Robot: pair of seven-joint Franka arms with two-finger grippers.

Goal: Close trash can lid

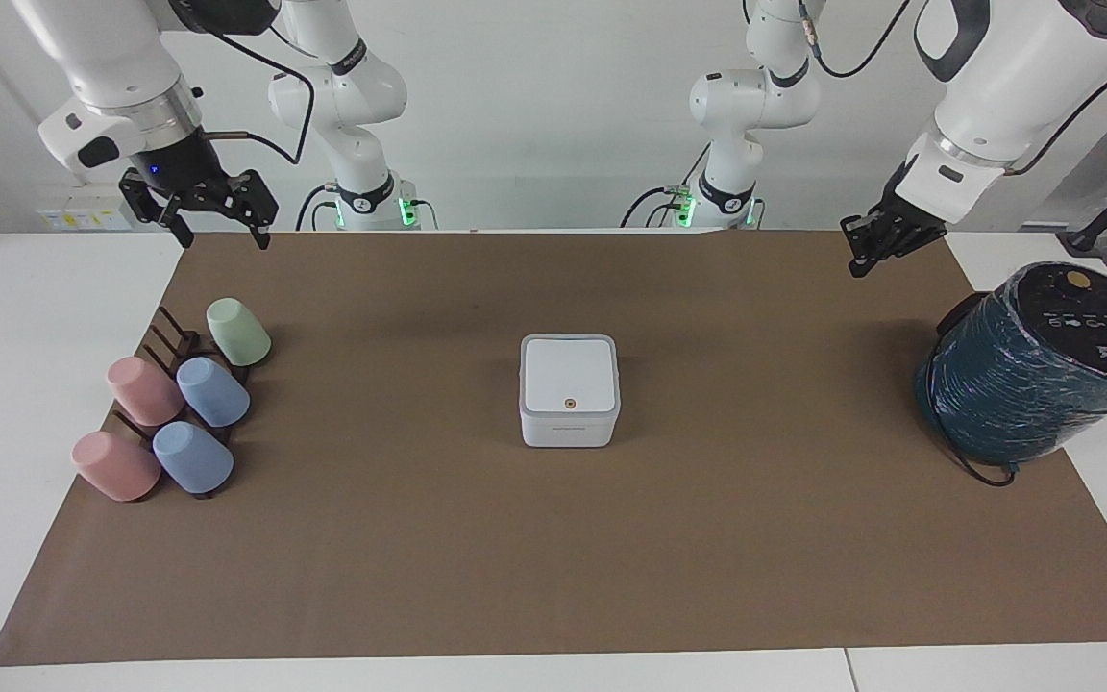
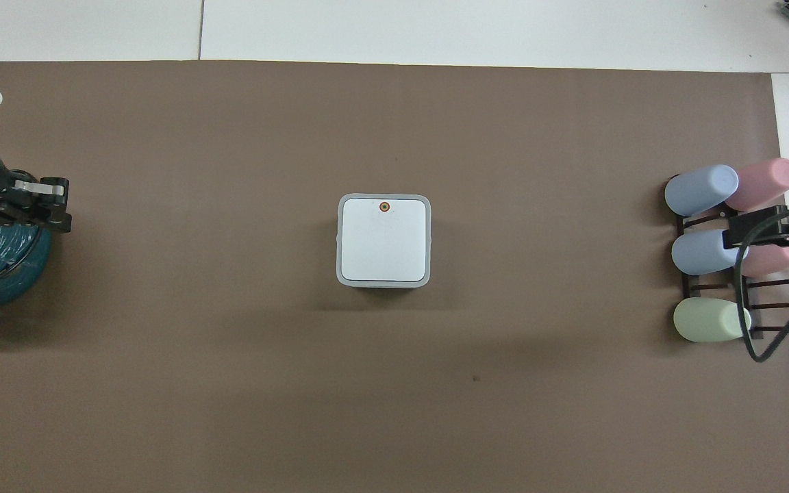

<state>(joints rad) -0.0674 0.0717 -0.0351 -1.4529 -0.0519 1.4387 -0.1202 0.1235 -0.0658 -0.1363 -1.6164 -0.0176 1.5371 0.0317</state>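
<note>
I read the lid (image 1: 569,373) flat on the trash can (image 1: 568,426), job done; left gripper (image 1: 869,252) jaws shut, right gripper (image 1: 219,223) spread, empty.

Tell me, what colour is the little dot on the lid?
Orange; the dot on the lid shows best in the overhead view.

Left gripper (image 1: 869,252) raised; right gripper (image 1: 217,223) raised, fingers spread.
</note>
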